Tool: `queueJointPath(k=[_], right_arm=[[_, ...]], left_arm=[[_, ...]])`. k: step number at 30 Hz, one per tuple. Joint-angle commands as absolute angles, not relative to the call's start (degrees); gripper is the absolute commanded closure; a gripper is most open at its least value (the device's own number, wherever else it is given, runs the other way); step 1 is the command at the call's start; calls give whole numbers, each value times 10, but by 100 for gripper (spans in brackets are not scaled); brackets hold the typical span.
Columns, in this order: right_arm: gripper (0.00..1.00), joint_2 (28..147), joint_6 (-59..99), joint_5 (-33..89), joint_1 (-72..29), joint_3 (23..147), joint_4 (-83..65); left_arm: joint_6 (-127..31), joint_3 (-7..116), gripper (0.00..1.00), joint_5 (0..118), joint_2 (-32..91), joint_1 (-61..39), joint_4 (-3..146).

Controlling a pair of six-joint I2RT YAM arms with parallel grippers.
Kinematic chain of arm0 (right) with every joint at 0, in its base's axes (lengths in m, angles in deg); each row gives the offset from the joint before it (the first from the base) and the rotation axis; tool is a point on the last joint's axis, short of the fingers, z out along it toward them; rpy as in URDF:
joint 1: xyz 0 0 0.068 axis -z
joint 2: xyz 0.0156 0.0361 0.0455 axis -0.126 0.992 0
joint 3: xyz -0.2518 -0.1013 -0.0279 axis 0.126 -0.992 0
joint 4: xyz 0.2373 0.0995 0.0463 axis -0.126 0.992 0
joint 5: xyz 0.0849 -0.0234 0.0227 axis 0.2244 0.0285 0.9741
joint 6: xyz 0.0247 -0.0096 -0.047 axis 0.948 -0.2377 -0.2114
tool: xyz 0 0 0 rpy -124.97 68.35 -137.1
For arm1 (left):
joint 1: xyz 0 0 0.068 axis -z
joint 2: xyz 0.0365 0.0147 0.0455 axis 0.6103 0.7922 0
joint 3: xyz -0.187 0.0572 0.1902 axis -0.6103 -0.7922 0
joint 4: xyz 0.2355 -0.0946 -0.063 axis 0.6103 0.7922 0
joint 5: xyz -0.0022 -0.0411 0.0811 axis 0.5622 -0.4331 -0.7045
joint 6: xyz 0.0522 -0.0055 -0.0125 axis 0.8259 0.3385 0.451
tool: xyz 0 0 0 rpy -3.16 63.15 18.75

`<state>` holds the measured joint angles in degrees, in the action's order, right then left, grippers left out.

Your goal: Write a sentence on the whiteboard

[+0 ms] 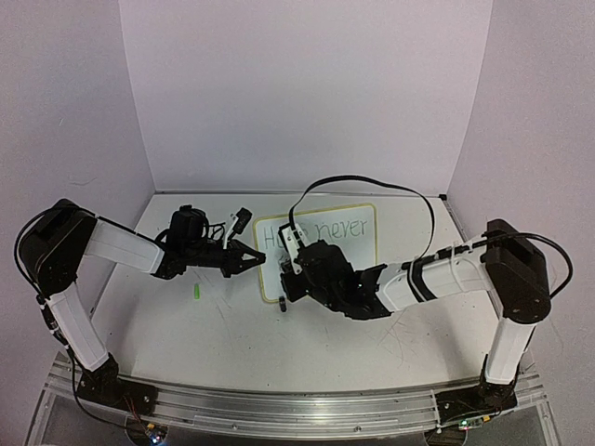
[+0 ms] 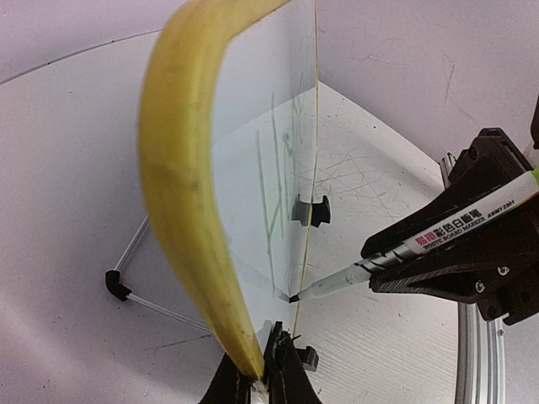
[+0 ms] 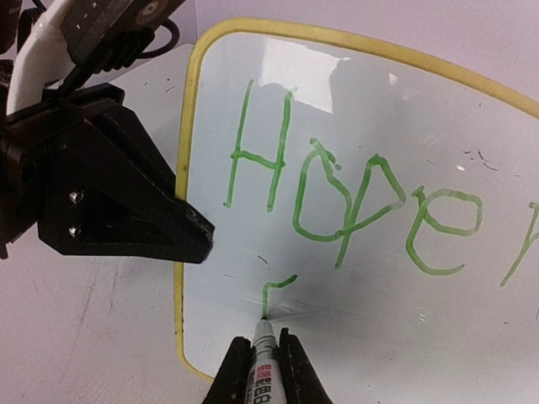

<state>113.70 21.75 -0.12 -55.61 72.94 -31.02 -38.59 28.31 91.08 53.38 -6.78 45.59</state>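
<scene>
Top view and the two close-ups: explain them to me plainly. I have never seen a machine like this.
The machine is a left arm and a right arm, bolted to a table. The top view looks down from behind them; each close-up comes from a camera on one wrist. The left arm's fingers pinch the whiteboard by its yellow edge. The right arm's fingers grip a marker, its tip on the board at a short stroke below the green "Hope". A small green thing lies on the table.
</scene>
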Motion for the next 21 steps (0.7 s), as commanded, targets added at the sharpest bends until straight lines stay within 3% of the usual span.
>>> queueJointPath(k=[1,17,21], right_arm=[[100,1152,228,-5,-560,724,-302],[100,1200,236,4,-581,748,-289],[100,1152,244,2,-586,740,-309]], left_arm=[[-327,293,100,805,541,-75,514],[-326,294,100,803,542,-74,515],[-326,293,100,803,543,-74,516]])
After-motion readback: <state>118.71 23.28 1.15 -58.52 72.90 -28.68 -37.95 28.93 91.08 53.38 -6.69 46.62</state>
